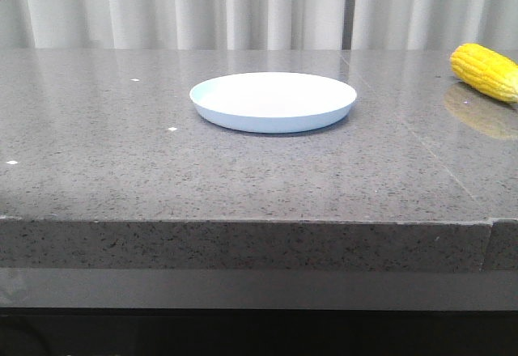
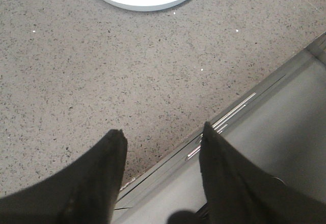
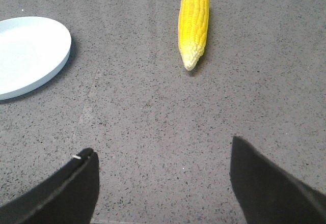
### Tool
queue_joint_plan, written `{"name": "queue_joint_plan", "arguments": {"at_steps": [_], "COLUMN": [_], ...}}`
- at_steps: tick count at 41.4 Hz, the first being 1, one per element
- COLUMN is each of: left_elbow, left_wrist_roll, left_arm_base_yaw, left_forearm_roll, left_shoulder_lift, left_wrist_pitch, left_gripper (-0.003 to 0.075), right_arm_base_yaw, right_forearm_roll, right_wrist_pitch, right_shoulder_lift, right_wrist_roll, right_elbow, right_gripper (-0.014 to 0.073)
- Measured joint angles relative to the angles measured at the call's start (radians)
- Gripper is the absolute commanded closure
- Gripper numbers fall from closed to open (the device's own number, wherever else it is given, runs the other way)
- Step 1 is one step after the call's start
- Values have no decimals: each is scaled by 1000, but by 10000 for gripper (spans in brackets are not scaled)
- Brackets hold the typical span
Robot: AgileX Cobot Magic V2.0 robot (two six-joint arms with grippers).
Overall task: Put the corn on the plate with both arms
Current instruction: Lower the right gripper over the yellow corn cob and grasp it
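One corn [image 1: 486, 70] cob lies flat on the grey speckled counter [image 1: 243, 170], far to the right in the front view and partly cut by the picture's edge. Its long axis runs level with the counter surface; in the right wrist view its paler tapered tip is the end nearer the right gripper [image 3: 160, 178], and the blunt end lies farther off. The cob is bright yellow with neat rows of kernels, fading to a creamy yellow at the tip, and the polished stone shows a dim reflection of it just beneath.

The plate [image 1: 273, 101] sits upright near the middle of the counter, well apart from the corn, round and shallow, pale blue-white, with a low raised rim and nothing on it.

The right gripper hangs over bare counter with its two dark fingers [image 3: 61, 193] spread wide, holding nothing. The left gripper [image 2: 163, 147] is over the counter's near edge, its fingers [image 2: 91, 183] likewise apart and holding nothing, with the plate's rim showing farther ahead.
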Motion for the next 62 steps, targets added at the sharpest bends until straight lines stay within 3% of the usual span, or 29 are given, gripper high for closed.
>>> {"name": "queue_joint_plan", "arguments": {"at_steps": [8,13,33,46,62], "left_elbow": [0,0,1,1,1], "left_wrist_roll": [0,0,0,0,0], "left_arm_base_yaw": [-1,-1,-1,-1,-1], "left_forearm_roll": [0,0,0,0,0], "left_shoulder_lift": [0,0,0,0,0], "left_wrist_pitch": [-4,-5,-7,-7,-7], "left_gripper": [386,386,386,385,386], "right_arm_base_yaw": [0,0,-24,-54,-54], "right_forearm_roll": [0,-2,-42,17,7], "right_wrist_pitch": [48,76,90,95,84], "right_shoulder_lift": [56,142,645,1012,1324], "right_wrist_roll": [0,0,0,0,0], "right_elbow": [-72,-148,-481,-751,-967], "right_gripper": [20,-54,-50,-50,-50]}}
